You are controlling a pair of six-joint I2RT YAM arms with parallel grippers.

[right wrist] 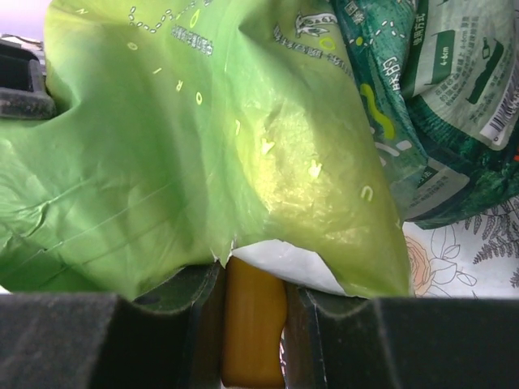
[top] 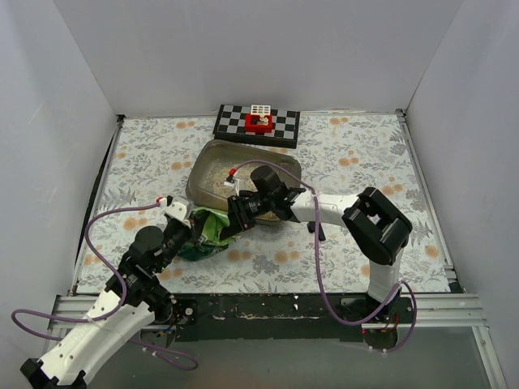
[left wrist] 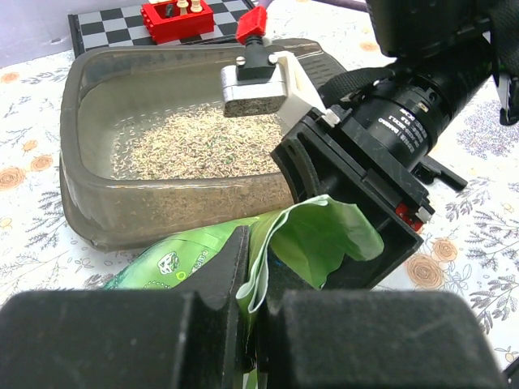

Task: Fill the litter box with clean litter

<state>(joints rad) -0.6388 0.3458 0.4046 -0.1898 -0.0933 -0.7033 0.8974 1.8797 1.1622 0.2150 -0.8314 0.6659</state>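
The litter box (top: 285, 167) (left wrist: 81, 174) stands mid-table with a thin layer of clean litter (top: 217, 175) (left wrist: 195, 146) on its floor. In front of it lies a crinkly green bag (top: 209, 235) (left wrist: 320, 235) (right wrist: 186, 138). My left gripper (top: 190, 233) (left wrist: 255, 255) is shut on a folded edge of the bag's mouth. My right gripper (top: 229, 224) (right wrist: 253, 279) is shut on the yellow-orange scoop's handle (right wrist: 253, 324). The scoop reaches under the bag's torn edge, and its bowl is hidden. In the left wrist view the right gripper (left wrist: 349, 207) sits at the bag's mouth beside the box's near wall.
A black-and-white checkered board (top: 284, 124) (left wrist: 113, 24) with a red block (top: 259, 122) (left wrist: 174, 16) lies behind the litter box. White walls enclose the floral table (top: 357, 162) on three sides. A purple cable (top: 320, 275) loops over the near right.
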